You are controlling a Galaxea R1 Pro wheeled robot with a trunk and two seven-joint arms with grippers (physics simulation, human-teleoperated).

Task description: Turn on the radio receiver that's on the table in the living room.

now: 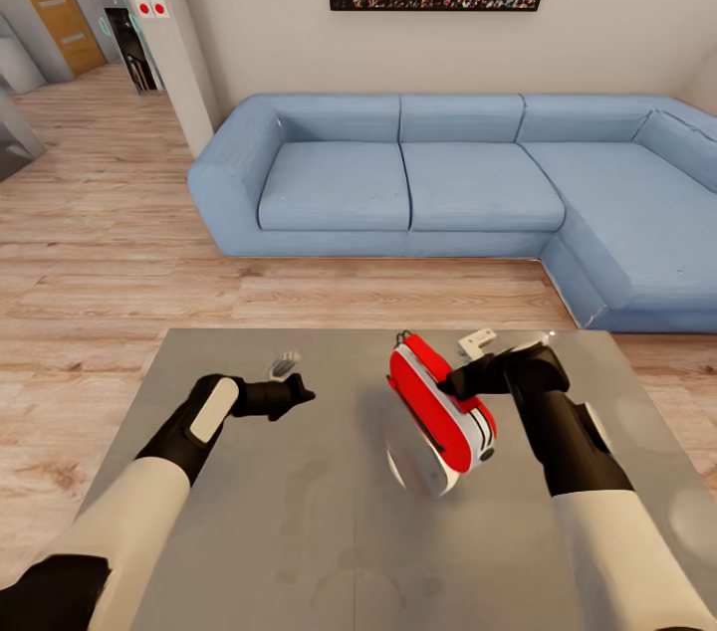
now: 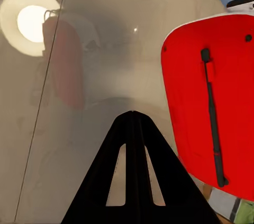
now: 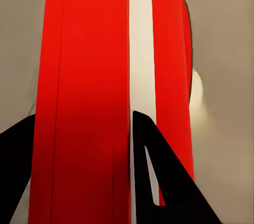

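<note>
Glossy red plastic radio (image 1: pixel 438 404); glossy reflective grey table (image 1: pixel 299 531); wood-plank floor (image 1: pixel 110 243).

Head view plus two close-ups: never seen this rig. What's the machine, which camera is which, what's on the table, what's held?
It is a simulated two-armed wheeled robot, driven by a person. The wide picture comes from its head camera, looking down over both arms at a grey table in front of a blue sofa. The other two come from cameras near each gripper, looking along the fingers. Held up above the table is a red radio. The right gripper has a finger on either side of the radio's edge, holding it. The left gripper hangs over bare tabletop with fingers together, holding nothing, the radio's red face beside it.
</note>
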